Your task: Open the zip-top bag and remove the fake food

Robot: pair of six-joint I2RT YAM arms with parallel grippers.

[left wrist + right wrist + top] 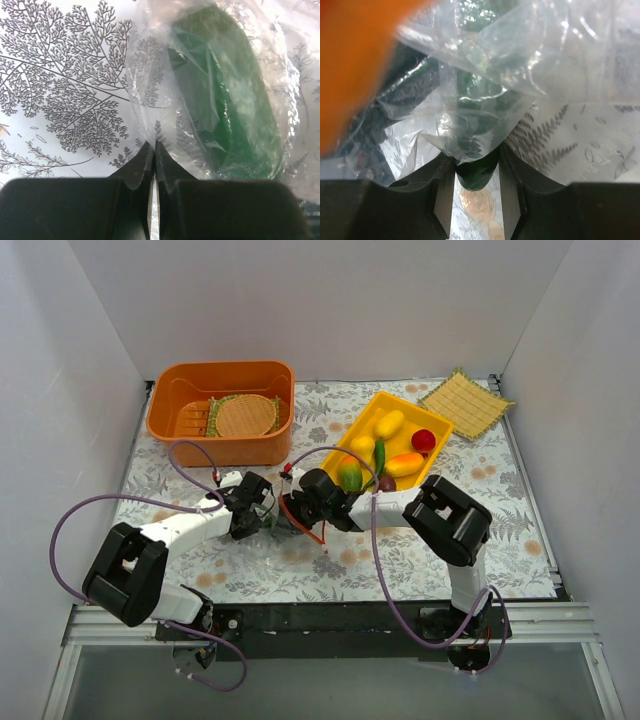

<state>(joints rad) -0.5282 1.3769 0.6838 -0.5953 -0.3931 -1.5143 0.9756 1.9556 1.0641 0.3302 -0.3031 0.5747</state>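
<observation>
Two claws hold one zip-top bag (165,75) in the middle of the table (480,500).
The left claw (154,150) is pressed together on the plastic. The right claw (476,165) pinches a fold with one green piece (235,100) inside. About seven fake food (390,423) pieces lie in one yellow tray (416,411). One orange bin (170,425) and one square mat (466,402) stand behind. The cloth is floral and the walls (320,300) are white.
</observation>
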